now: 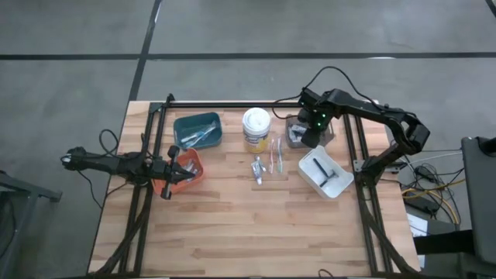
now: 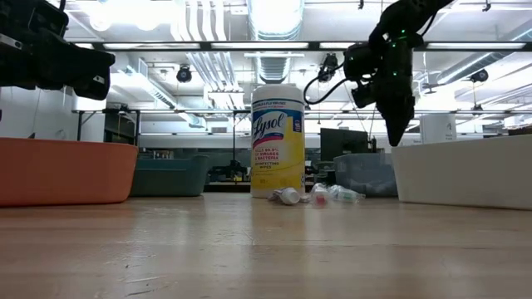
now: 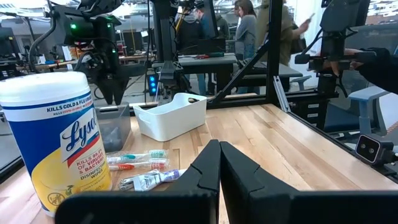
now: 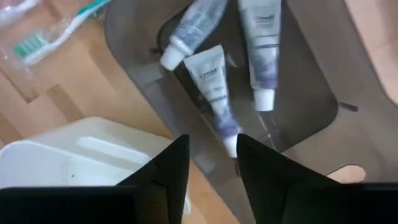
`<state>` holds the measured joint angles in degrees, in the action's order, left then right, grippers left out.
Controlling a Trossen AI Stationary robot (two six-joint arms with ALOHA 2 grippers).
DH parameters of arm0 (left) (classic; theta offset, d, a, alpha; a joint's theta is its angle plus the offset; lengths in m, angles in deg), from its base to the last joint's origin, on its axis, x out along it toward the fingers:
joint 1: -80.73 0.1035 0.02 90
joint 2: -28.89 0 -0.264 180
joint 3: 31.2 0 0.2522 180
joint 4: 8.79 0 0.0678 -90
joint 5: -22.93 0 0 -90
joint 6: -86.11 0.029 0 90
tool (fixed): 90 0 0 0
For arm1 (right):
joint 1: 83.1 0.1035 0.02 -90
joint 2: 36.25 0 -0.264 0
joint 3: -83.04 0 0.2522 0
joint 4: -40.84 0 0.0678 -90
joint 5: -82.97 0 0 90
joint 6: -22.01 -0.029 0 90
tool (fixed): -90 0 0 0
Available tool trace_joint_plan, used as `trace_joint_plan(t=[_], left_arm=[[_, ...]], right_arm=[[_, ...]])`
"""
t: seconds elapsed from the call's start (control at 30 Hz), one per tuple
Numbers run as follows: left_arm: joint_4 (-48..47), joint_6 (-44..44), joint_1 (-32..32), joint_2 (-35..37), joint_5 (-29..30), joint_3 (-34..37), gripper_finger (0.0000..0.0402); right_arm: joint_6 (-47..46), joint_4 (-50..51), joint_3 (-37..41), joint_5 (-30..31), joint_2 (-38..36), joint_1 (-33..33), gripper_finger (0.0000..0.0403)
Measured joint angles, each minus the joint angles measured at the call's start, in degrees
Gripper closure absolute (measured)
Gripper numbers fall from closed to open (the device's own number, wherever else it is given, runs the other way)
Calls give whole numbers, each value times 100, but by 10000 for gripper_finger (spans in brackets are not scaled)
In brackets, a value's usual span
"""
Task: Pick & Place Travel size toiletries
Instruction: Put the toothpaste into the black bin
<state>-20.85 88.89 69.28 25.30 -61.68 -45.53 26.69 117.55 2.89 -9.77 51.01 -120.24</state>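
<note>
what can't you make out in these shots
- Orange bin contents: low view, its wall hides them; high view, the left gripper covers part of them.
- Teal bin items: high view, too small to name.
- White bin contents: low view, hidden behind its wall.

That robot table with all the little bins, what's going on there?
The robot is sorting travel toiletries into bins. The right gripper hangs open over the grey bin, where three small tubes lie. Packaged toothbrushes wait on the table beside the Lysol wipes tub. The left gripper rests shut by the orange bin.
</note>
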Motion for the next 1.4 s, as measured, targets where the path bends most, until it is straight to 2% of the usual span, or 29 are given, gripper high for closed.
trace_joint_plan(t=[0.23,0.47,0.57,0.9,1.27,1.4], left_arm=[[2,-1,1,-1,0,1,394],[0,0,1,-1,0,0,394],[0,1,1,-1,0,1,394],[0,-1,-1,-1,0,0,394],[0,-1,0,-1,0,0,394],[1,-1,0,-1,1,0,394]], right_arm=[[-20,-293,9,-77,0,7,251],[1,-383,9,-1139,0,17,250],[0,-385,9,-1402,1,26,246],[-7,-490,9,-1395,2,553,221],[-696,-986,9,-1347,0,1763,206],[-1072,-1417,9,-997,0,2275,206]])
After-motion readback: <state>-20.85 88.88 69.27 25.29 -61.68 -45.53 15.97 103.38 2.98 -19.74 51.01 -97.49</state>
